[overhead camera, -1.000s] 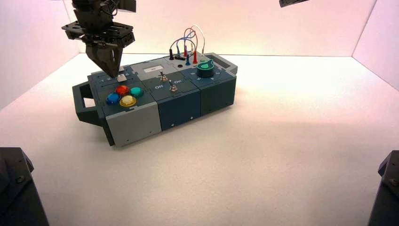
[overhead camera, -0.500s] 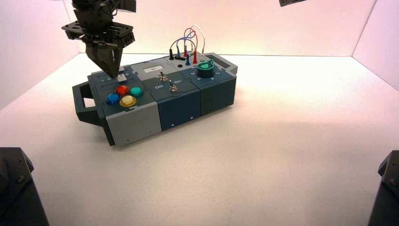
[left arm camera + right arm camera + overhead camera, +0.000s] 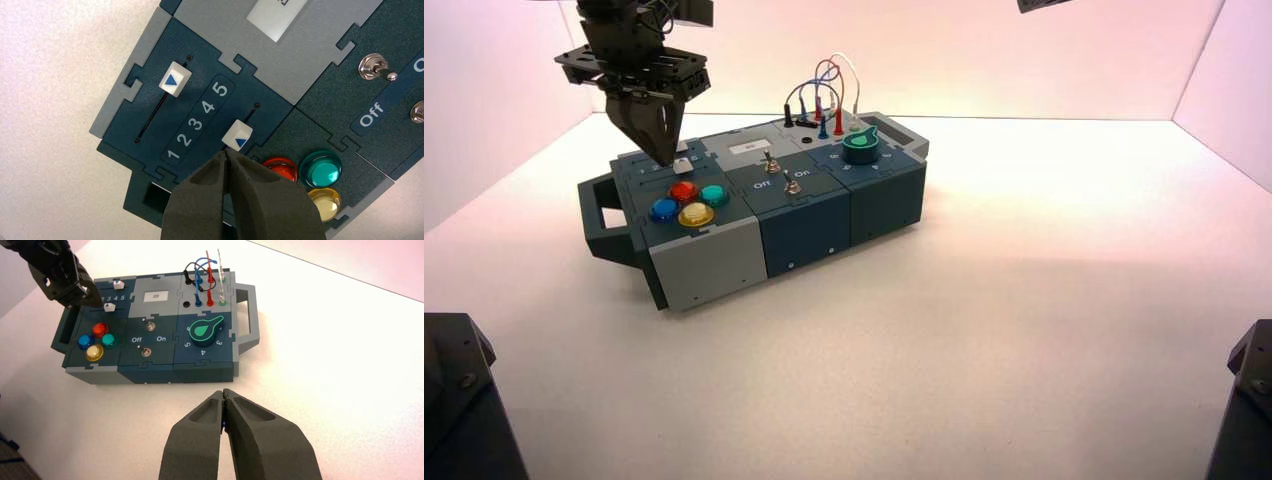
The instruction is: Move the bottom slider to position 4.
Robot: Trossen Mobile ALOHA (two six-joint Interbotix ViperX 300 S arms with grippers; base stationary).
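Two arms: the left gripper, clenched on nothing, hangs over the box, tips just beside the bottom slider, which sits near 4. Right gripper clenched, well apart.

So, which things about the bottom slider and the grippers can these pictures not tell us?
- High view: the left gripper hides little of the bottom slider; the numerals are too small.
- Left wrist view: whether the shut fingers touch the bottom slider cannot be told.
- Right wrist view: the right gripper hangs shut; the left gripper hangs beside the slider.
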